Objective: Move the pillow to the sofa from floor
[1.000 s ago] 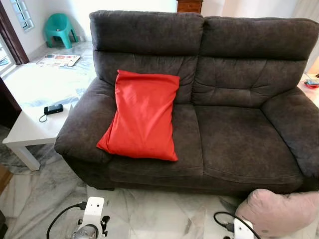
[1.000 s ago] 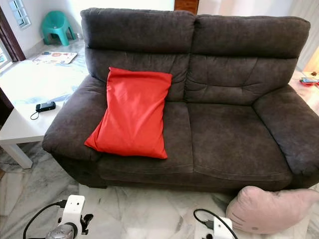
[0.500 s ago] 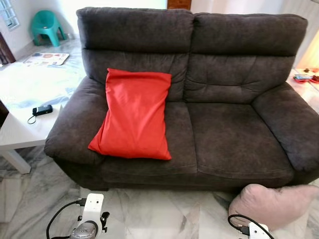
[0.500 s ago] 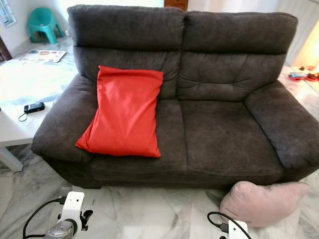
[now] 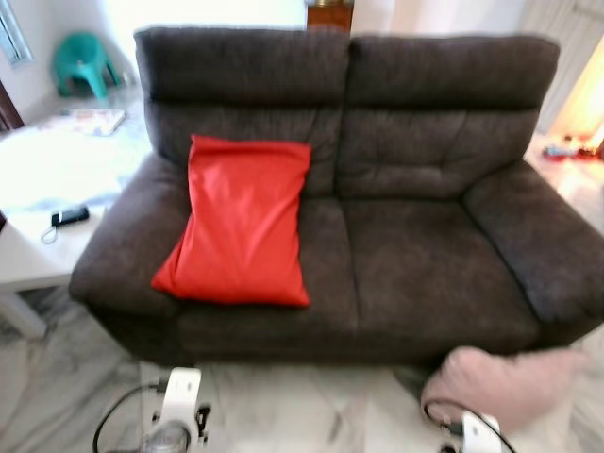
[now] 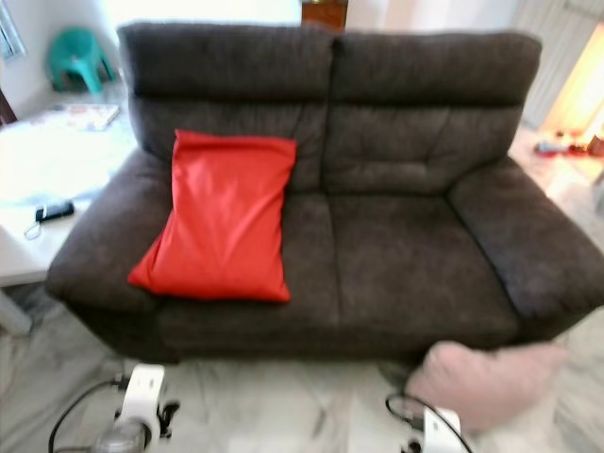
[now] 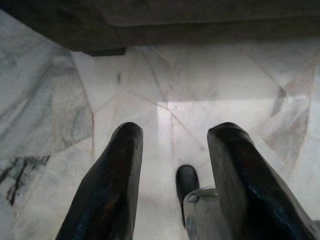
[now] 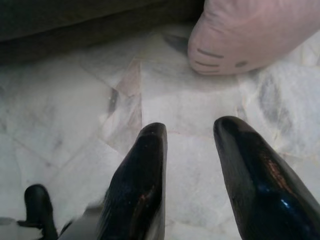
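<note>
pink pillow (image 5: 505, 385) lies on floor (image 8: 65, 125) against sofa (image 5: 425, 264) front, right side | right gripper (image 8: 192, 175) fingers spread, held low for reach | left gripper (image 7: 172, 180) spread, idle | red pillow (image 5: 241, 222) already seated

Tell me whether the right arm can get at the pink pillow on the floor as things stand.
Probably yes: the pink pillow lies on bare marble floor just ahead of the open right tool, with nothing between them.

Pink pillow (image 5: 505, 384) on floor, by dk sofa (image 5: 425, 236)
</note>
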{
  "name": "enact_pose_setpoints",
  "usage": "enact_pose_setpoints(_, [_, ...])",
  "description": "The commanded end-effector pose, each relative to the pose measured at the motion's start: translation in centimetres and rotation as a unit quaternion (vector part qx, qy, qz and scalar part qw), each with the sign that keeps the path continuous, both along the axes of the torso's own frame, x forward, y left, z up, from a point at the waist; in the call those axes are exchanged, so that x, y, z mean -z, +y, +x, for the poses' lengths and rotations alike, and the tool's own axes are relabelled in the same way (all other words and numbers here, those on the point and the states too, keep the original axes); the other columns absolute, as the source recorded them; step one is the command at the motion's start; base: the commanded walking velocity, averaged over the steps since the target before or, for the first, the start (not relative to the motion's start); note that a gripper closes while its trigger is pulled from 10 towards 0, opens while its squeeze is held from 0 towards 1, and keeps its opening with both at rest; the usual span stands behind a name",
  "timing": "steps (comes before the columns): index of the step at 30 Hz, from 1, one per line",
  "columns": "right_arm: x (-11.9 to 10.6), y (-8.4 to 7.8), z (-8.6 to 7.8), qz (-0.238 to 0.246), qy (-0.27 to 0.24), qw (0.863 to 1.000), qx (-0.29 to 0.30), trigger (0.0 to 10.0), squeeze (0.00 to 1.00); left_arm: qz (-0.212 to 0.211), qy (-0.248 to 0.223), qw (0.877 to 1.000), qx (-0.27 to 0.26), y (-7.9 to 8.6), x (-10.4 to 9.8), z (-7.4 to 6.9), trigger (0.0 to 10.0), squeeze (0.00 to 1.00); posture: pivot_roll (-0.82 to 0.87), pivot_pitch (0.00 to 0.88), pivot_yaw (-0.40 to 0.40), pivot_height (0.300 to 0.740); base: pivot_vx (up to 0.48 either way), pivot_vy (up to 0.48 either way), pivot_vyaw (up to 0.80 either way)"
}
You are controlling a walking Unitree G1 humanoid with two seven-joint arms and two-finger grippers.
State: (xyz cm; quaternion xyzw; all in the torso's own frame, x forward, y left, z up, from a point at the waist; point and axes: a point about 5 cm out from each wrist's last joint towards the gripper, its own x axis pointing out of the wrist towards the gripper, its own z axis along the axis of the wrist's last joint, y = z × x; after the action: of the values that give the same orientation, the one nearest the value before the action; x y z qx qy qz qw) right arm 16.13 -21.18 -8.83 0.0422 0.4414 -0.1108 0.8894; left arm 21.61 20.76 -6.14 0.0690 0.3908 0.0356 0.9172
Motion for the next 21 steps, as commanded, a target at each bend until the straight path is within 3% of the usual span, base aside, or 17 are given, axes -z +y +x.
enact_pose_setpoints(1, [0.2,-0.5,-0.7,-0.01,0.011,1.0,0.006,10.0,0.0,-0.005,0.0,1.0,0.001,-0.5,0.1,0.0,10.0,0.0,0.0,0.0,-0.062,0.74,0.0,-0.289,0.0])
enact_pose_setpoints(9, [0.4,0.5,-0.8,-0.004,0.014,1.0,-0.003,10.0,0.0,-0.004,0.002,1.0,0.0,-0.3,0.1,-0.1,10.0,0.0,0.0,0.0,-0.063,0.74,0.0,-0.29,0.0])
enact_pose_setpoints(21, [-0.1,2.9,1.3,-0.002,-0.002,1.0,-0.02,10.0,0.0,-0.006,0.005,1.0,0.001,-0.5,0.3,-0.3,10.0,0.0,0.0,0.0,-0.066,0.74,0.0,-0.288,0.0])
